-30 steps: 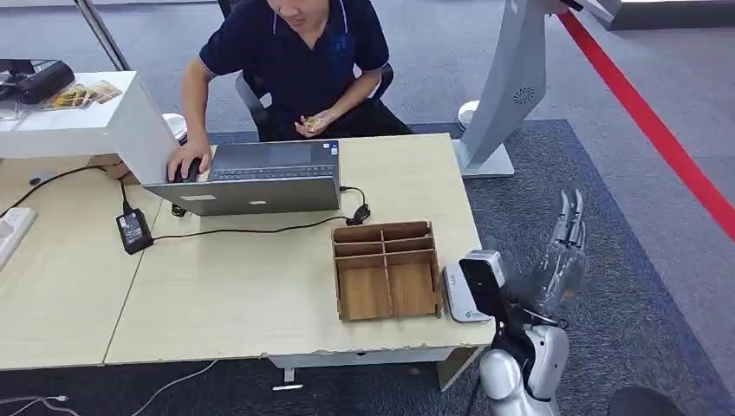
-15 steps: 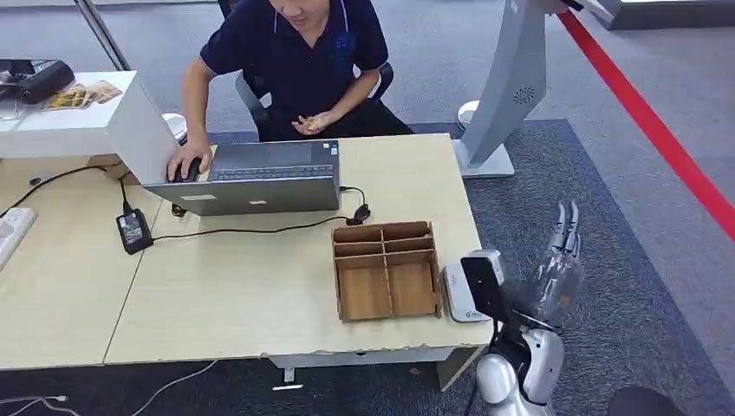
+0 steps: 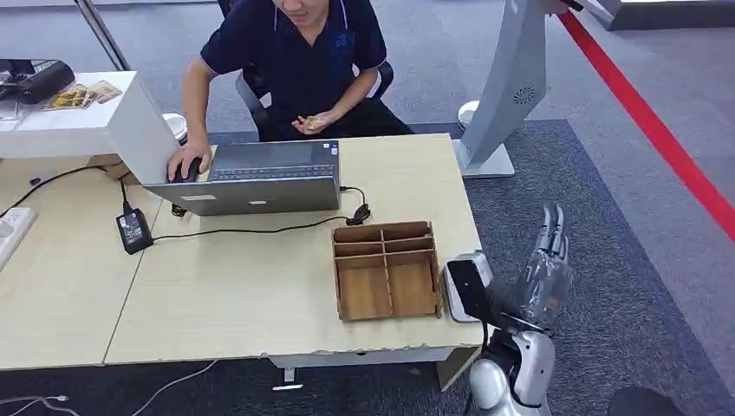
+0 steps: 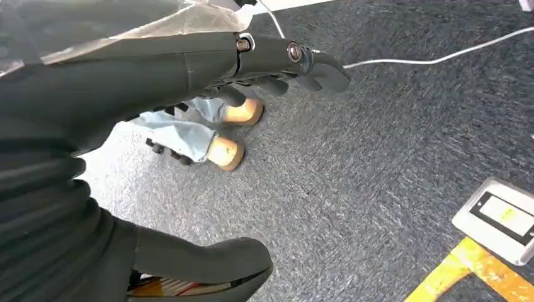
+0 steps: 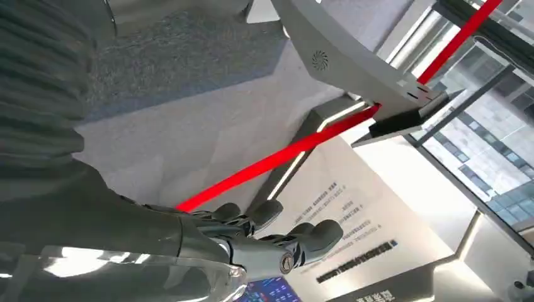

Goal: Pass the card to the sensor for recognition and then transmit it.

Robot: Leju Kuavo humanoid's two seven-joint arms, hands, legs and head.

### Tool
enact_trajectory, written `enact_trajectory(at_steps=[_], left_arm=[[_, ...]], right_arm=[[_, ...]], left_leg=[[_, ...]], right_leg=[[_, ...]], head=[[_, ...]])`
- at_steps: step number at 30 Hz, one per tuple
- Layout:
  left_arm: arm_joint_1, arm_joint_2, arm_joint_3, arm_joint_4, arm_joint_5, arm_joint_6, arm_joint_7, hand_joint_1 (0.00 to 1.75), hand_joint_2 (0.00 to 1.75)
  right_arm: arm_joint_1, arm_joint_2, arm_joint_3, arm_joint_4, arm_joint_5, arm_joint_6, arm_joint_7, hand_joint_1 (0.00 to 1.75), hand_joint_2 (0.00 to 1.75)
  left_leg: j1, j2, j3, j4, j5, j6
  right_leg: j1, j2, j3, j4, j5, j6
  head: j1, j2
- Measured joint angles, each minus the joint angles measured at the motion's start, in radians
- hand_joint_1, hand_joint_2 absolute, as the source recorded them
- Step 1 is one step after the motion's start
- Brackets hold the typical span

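Note:
My right hand (image 3: pixel 544 267) hangs in the air just off the table's right edge, fingers stretched out and apart, holding nothing. In the right wrist view the same hand (image 5: pixel 252 242) is bare against the floor and a kiosk. A flat white sensor (image 3: pixel 450 300) lies at the table's right edge beside the wooden tray (image 3: pixel 386 270), partly hidden behind my wrist. My left hand (image 4: pixel 208 63) hangs over the carpet with fingers apart and nothing in it. The seated person's hand (image 3: pixel 312 123) holds something small and yellowish; I cannot tell whether it is the card.
The person sits behind an open laptop (image 3: pixel 251 178) with one hand on a mouse. A power brick and cable (image 3: pixel 134 230) cross the table. A grey kiosk stand (image 3: pixel 511 87) rises past the far right corner. A red floor stripe (image 3: pixel 659 130) runs right of me.
My right hand and wrist have drifted left and slightly down towards the table's edge, now covering more of the white sensor. The person has barely moved.

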Motion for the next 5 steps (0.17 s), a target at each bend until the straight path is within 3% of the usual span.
enact_trajectory(at_steps=[5], left_arm=[[0.0,0.0,0.0,0.0,0.002,0.0,0.0,0.0,1.75]], right_arm=[[0.005,-0.011,0.011,0.011,0.012,0.0,0.014,0.0,1.75]], left_leg=[[0.0,0.0,0.0,0.0,0.0,0.0]], right_leg=[[0.0,0.0,0.0,0.0,0.0,0.0]], head=[[0.0,0.0]])
